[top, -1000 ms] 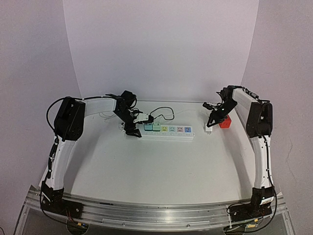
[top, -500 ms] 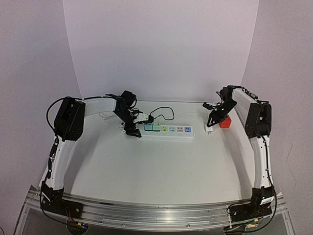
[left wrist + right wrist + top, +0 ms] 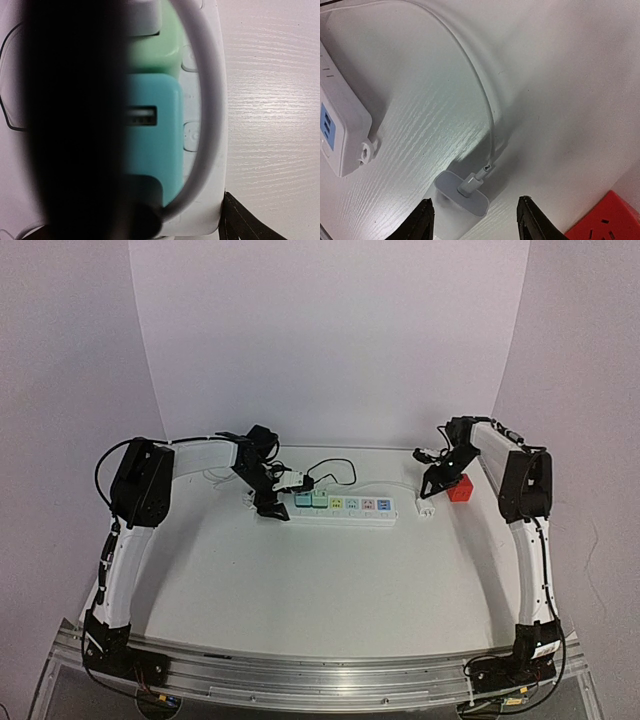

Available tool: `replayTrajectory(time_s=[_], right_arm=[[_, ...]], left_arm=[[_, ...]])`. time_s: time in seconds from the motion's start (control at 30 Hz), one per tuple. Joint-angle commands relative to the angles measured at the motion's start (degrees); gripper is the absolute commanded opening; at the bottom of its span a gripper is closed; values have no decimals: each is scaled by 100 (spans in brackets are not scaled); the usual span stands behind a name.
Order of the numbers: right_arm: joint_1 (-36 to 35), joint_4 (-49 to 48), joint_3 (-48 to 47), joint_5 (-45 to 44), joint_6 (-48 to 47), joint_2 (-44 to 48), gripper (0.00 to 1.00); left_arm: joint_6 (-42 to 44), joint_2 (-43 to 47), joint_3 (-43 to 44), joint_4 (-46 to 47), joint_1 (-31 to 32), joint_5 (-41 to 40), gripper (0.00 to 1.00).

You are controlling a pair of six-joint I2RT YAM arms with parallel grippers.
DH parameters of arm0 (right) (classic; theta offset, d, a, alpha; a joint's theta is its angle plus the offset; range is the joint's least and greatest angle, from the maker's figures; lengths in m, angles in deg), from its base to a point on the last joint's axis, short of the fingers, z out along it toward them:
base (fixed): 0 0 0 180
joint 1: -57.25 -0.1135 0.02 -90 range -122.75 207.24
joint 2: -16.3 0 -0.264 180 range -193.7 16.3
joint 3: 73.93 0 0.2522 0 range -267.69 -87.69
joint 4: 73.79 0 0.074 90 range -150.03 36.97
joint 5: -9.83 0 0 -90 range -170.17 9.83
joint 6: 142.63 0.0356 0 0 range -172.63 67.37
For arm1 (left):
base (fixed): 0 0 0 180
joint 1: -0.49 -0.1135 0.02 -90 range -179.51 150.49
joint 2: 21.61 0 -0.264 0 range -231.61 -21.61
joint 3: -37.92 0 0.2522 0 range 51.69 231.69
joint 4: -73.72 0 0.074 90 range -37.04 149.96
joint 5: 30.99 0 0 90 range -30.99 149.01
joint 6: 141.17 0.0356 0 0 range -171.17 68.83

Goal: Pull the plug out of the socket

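The socket (image 3: 345, 507), a long white power strip with coloured outlets, lies across the middle of the table. My left gripper (image 3: 270, 495) straddles its left end. In the left wrist view one finger (image 3: 245, 220) lies against the strip's edge (image 3: 215, 100); a dark blur hides the other. A white plug with a black cable (image 3: 298, 481) sits at that end. My right gripper (image 3: 430, 490) is open and empty, its fingertips (image 3: 424, 220) either side of a white adapter (image 3: 465, 195) that stands on the table beside the strip's right end (image 3: 340, 130).
A red cube (image 3: 460, 488) sits just right of the right gripper, and shows in the right wrist view (image 3: 605, 220). A thin white cable (image 3: 485, 100) runs from the adapter back round behind the strip. White walls close the table's back and sides.
The right gripper has shifted slightly to the left above the white adapter. The left arm and the socket have not moved.
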Motion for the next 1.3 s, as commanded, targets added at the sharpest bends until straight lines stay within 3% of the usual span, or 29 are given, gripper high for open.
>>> replayTrajectory(time_s=[0.0,0.1,0.23,0.43,0.63,0.7,0.97,1.27], right_arm=[[-322,-591,534,-509,930,621,59],[-372,-793,1005,-893,1541,784,72],[-513,-1112,1657,-1113,1851,1000,74],[-612,-1516,2070,-1680,2267,1032,61],[-610,-1656,1827,-2033,2417,737,22],[-607,-1685,1600,-2181,2370,570,16],[-505,-1698,446,-2720,2383,-181,9],[-490,-1698,523,-2771,2409,-138,10]], left_arm=[[22,-541,-391,-795,36,-402,0],[22,-526,-400,-785,37,-408,0],[37,-526,-404,-785,36,-401,0],[40,-519,-419,-788,40,-380,0],[52,-516,-417,-784,36,-387,0],[54,-518,-422,-779,35,-387,0],[51,-513,-429,-727,36,-406,0],[17,-542,-387,-733,36,-391,0]])
